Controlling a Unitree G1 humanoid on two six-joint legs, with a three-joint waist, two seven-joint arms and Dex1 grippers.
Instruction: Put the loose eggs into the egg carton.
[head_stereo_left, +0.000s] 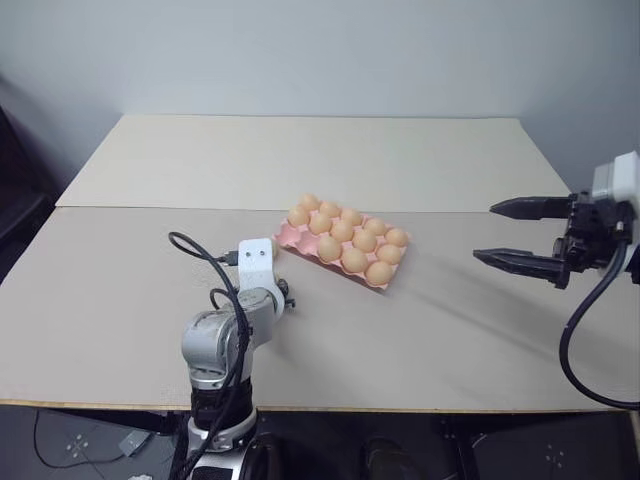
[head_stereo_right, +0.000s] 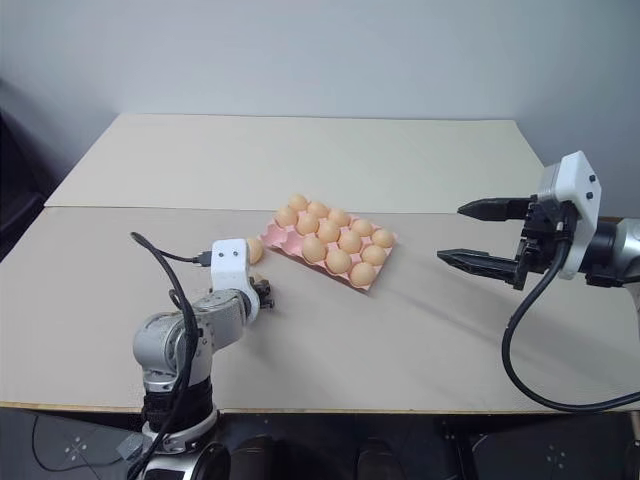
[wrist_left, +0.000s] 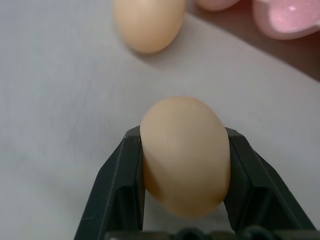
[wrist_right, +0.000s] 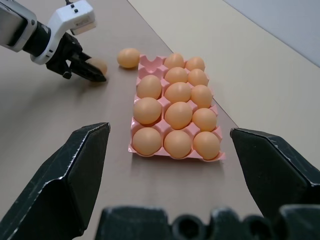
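Left claw (wrist_left: 182, 165) grips a loose egg (wrist_left: 184, 152); right claw (wrist_right: 167, 155) gapes wide.

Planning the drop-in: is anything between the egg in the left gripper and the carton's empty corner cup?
Yes: another loose egg lies on the table between the held egg and that cup, just outside the carton.

No legible txt, labels, nos. or signs anywhere in view.

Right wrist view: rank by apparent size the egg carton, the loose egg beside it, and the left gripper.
1. egg carton
2. left gripper
3. loose egg
The gripper and loose egg lie farther from the camera, so true sizes stay unsure.
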